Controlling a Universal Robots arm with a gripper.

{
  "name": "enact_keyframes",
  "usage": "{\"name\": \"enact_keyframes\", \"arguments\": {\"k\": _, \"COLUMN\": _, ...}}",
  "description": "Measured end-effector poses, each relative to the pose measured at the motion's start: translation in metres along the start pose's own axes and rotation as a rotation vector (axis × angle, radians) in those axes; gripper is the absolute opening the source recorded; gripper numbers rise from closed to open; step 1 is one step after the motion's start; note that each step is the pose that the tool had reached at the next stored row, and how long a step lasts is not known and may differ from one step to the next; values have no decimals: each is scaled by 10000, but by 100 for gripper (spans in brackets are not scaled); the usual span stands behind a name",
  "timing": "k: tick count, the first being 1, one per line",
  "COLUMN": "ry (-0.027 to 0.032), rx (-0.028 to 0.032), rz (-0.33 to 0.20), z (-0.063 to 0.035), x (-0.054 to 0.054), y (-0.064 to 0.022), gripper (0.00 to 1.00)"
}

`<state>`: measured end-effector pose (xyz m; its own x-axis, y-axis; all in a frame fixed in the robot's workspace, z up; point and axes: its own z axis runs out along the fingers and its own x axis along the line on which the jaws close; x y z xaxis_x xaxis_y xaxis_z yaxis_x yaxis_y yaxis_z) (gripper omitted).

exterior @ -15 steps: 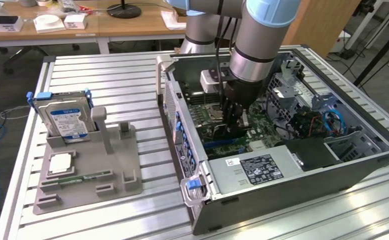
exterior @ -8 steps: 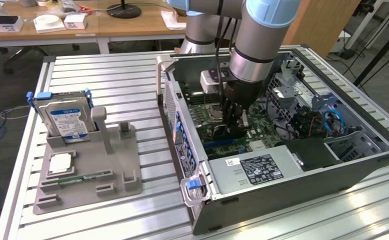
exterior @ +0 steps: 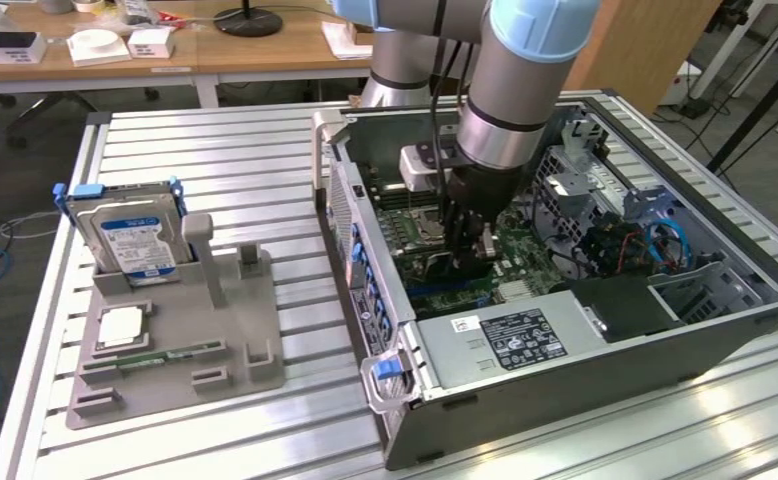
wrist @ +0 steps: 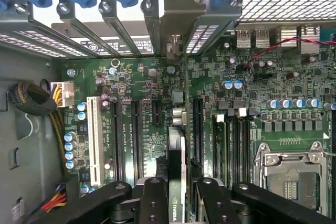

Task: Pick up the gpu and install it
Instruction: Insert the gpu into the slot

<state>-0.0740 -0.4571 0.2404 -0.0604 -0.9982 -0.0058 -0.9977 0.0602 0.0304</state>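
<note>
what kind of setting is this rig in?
Likely a robotics lab or office workshop: a ribbed aluminium worktable, wooden desks with clutter behind it, and an open grey desktop computer case used for assembly trials.

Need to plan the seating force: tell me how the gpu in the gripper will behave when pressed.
The gpu is a thin board held edge-on in the gripper, so probably stiff lengthwise, apt to tilt sideways. Light for its size, likely. Exposed circuitry suggests it is fragile above the motherboard.

Slatted alu table (exterior: pixel 229 160), grey parts holder (exterior: pixel 216 330) w/ open PC case (exterior: pixel 589 360) beside
</note>
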Motion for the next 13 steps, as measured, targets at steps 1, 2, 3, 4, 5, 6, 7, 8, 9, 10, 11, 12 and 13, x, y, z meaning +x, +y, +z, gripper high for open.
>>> {"name": "enact_keyframes", "arguments": {"k": 1, "ry": 1, "rx": 0, "rz": 0, "z": 11, "x": 0, "y": 0, "gripper": 26}}
{"name": "enact_keyframes", "arguments": {"k": 2, "ry": 10, "rx": -5, "rz": 1, "z": 17, "x": -2, "y": -1, "gripper": 26}}
{"name": "enact_keyframes", "arguments": {"k": 3, "ry": 24, "rx": -10, "rz": 1, "z": 19, "x": -4, "y": -2, "gripper": 26}}
{"name": "enact_keyframes", "arguments": {"k": 4, "ry": 31, "rx": -13, "rz": 1, "z": 19, "x": -4, "y": -2, "gripper": 26}}
{"name": "enact_keyframes", "arguments": {"k": 5, "ry": 28, "rx": -12, "rz": 2, "z": 21, "x": -3, "y": -1, "gripper": 26}}
{"name": "enact_keyframes", "arguments": {"k": 6, "ry": 29, "rx": -12, "rz": 2, "z": 21, "x": -3, "y": -1, "gripper": 26}}
{"name": "enact_keyframes", "arguments": {"k": 7, "ry": 24, "rx": -10, "rz": 2, "z": 24, "x": -3, "y": -1, "gripper": 26}}
{"name": "enact_keyframes", "arguments": {"k": 8, "ry": 36, "rx": -16, "rz": 5, "z": 14, "x": -6, "y": -2, "gripper": 26}}
{"name": "enact_keyframes", "arguments": {"k": 9, "ry": 21, "rx": -10, "rz": 11, "z": 13, "x": -6, "y": -1, "gripper": 26}}
{"name": "enact_keyframes", "arguments": {"k": 10, "ry": 4, "rx": -3, "rz": 14, "z": 12, "x": -4, "y": -1, "gripper": 26}}
{"name": "enact_keyframes", "arguments": {"k": 11, "ry": -10, "rx": 4, "rz": 16, "z": 18, "x": -1, "y": 1, "gripper": 26}}
{"name": "enact_keyframes", "arguments": {"k": 12, "ry": -12, "rx": 6, "rz": 16, "z": 17, "x": -1, "y": 5, "gripper": 26}}
{"name": "enact_keyframes", "arguments": {"k": 13, "ry": -13, "rx": 8, "rz": 15, "z": 17, "x": -1, "y": 6, "gripper": 26}}
